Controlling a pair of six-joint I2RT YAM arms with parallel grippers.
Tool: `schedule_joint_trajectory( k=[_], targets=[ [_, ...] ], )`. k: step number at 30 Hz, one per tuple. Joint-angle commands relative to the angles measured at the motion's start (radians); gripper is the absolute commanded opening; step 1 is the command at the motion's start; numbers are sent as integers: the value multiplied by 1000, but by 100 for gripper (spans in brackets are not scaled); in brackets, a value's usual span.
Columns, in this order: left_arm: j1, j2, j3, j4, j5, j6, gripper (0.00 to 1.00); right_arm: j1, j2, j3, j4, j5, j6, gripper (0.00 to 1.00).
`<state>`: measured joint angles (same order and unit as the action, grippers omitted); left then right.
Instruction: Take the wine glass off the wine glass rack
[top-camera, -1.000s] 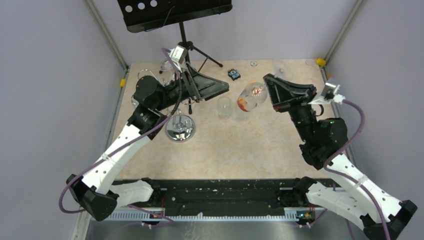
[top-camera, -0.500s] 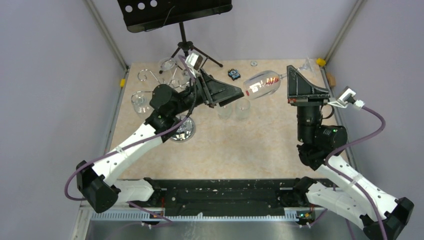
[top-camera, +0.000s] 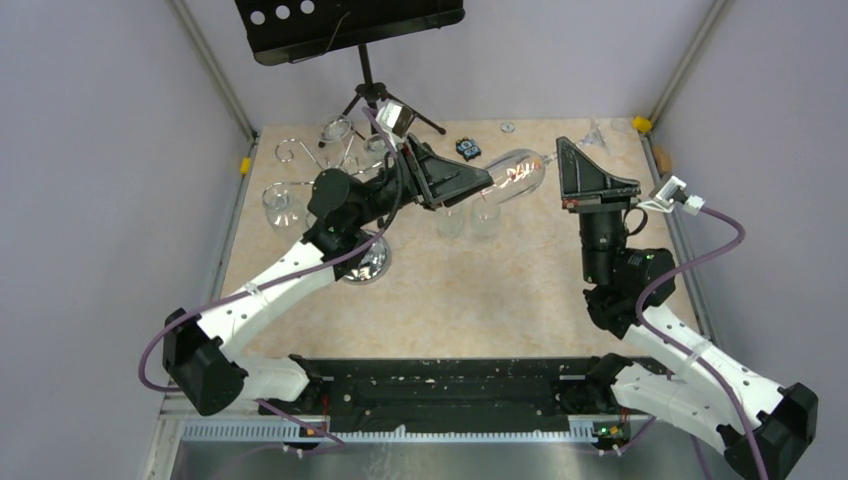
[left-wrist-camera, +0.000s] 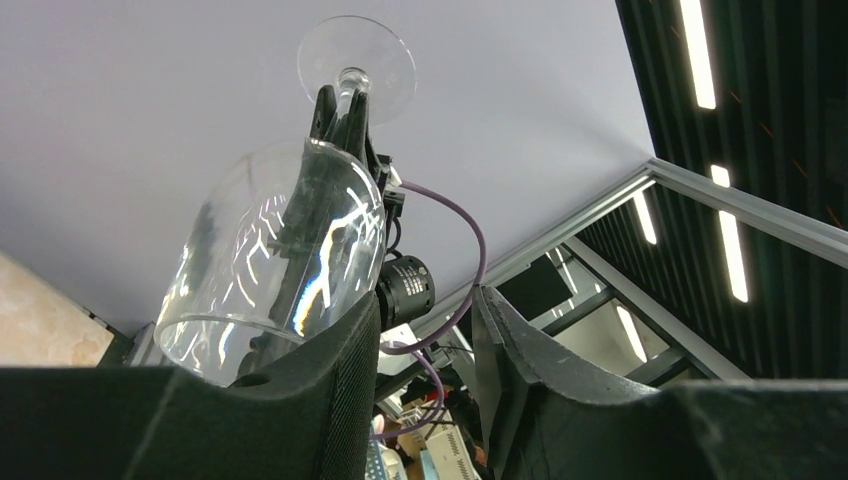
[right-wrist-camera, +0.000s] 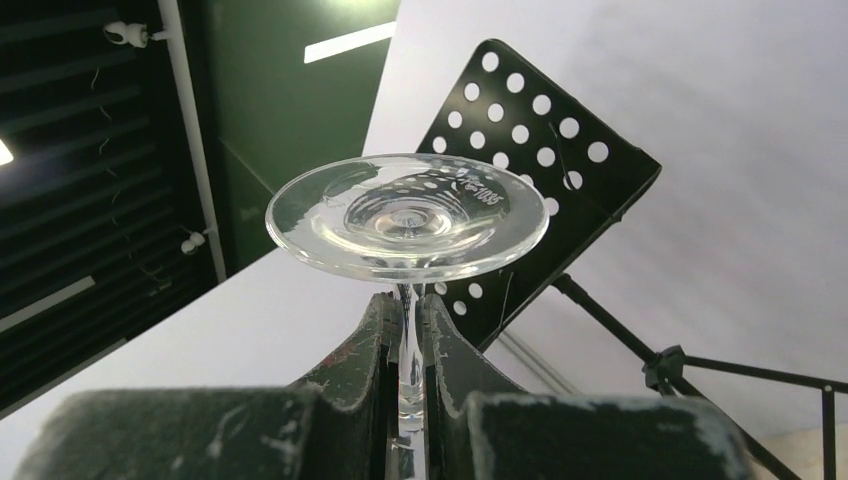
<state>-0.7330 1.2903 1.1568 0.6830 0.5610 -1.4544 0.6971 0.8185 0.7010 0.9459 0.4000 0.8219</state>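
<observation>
The wine glass (top-camera: 515, 175) hangs on its side in the air above the middle of the table. My right gripper (top-camera: 562, 165) is shut on its stem just below the foot (right-wrist-camera: 405, 215), as the right wrist view (right-wrist-camera: 405, 310) shows. The bowl (left-wrist-camera: 270, 250) points toward my left gripper (top-camera: 488, 180). That gripper (left-wrist-camera: 425, 295) stands partly open; the bowl's rim lies against the outer side of its left finger and no glass sits in the gap. The chrome wine glass rack (top-camera: 372, 262) stands at the left, its base partly hidden behind the left arm.
Other glasses (top-camera: 283, 203) hang on the rack's loops. Two upright glasses (top-camera: 487, 215) stand on the table under the held glass. A black music stand (top-camera: 350, 25) rises at the back. A small black object (top-camera: 468, 148) lies near the back edge.
The right gripper turned the glass and moved it a little to the right. The left gripper reached right to the bowl's rim, and its jaws narrowed.
</observation>
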Motion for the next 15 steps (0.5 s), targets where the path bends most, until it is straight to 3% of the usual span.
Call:
schedule_joint_trajectory(
  k=[1,5,9,15],
  targets=[
    [-3,-4,38,57,-18,14,43,-5,-10,2,115,11,34,0],
    [-3,-48,42,-93,-61,120,47,-5,-25,2,140,35,-5,0],
    [-4,-107,41,-269,-149,225,58,-5,-42,-7,188,54,-33,0],
    [-4,-75,55,-245,-98,186,64,-5,-39,-10,219,56,-24,0]
  ],
)
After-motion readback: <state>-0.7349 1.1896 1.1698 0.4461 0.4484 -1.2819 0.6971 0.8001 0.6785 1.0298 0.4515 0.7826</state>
